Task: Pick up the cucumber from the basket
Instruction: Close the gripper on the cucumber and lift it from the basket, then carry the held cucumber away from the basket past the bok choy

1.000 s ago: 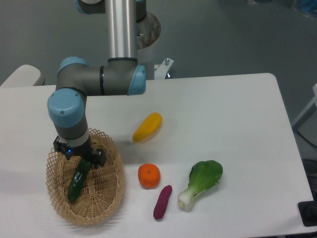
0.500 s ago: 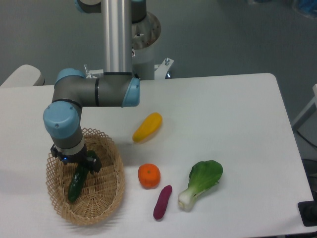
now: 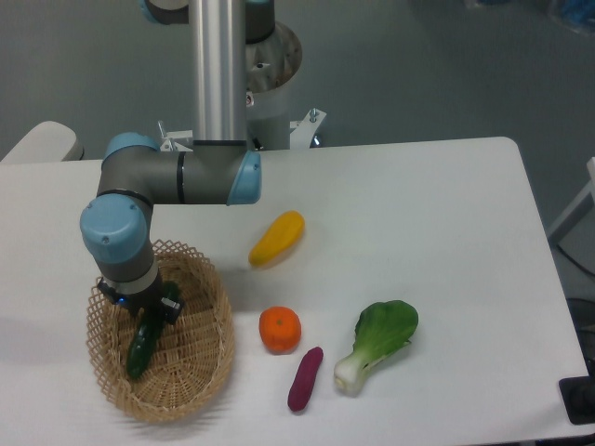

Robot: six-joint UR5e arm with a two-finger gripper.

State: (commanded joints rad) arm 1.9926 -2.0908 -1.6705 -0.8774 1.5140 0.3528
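So the gripper (image 3: pixel 152 311) is down inside the basket (image 3: pixel 200 372), right over the upper end of the cucumber (image 3: pixel 141 348), which lies on the basket floor with its long axis running roughly from 1 o'clock down to 7 o'clock, closer to the 9 o'clock side of the weave. The fingers are already closing on the cucumber — from this angle a dark finger shows on either side of the cucumber's top end. If it were me, I'd make sure the fingers straddle the cucumber across its width, not along it, and I'd want the grip a bit further toward the middle than the tip, since a glossy skin held near one end will probably swing or slide out on the lift. Squeeze firm but not crushing, then go straight up — the lattice rim sits close at 9 o'clock and a sideways pull could snag the low end or drag the whole basket along, which looks light. Everything else is out of the way on the table (image 3: pixel 446 204): the yellow vegetable (image 3: pixel 276 238) at about 2 o'clock from the basket, the orange (image 3: pixel 280 330) just off its 3 o'clock edge, then the purple sweet potato (image 3: pixel 305 378) and the bok choy (image 3: pixel 376 344) further right.
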